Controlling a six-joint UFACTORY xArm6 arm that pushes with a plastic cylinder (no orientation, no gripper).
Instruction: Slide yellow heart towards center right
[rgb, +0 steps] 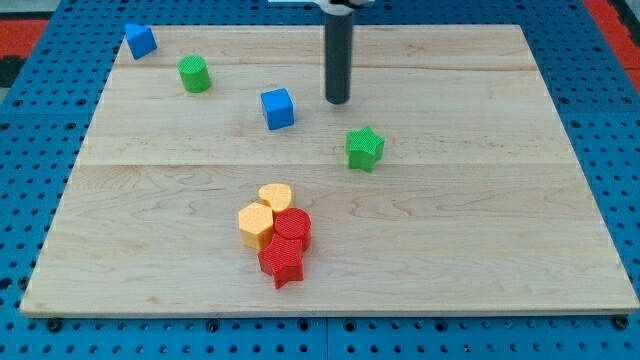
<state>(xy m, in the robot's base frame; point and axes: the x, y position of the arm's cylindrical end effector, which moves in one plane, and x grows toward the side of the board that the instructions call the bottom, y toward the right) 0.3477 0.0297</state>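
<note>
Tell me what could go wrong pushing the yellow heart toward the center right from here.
The yellow heart block touches the yellow hexagon block and red cylinder block, so a push may drag them along. My tip is far behind the cluster, with the green star block near the approach path.

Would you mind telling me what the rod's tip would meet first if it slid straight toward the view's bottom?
Probably the green star: my tip would likely clip its left edge, though depth is uncertain.
</note>
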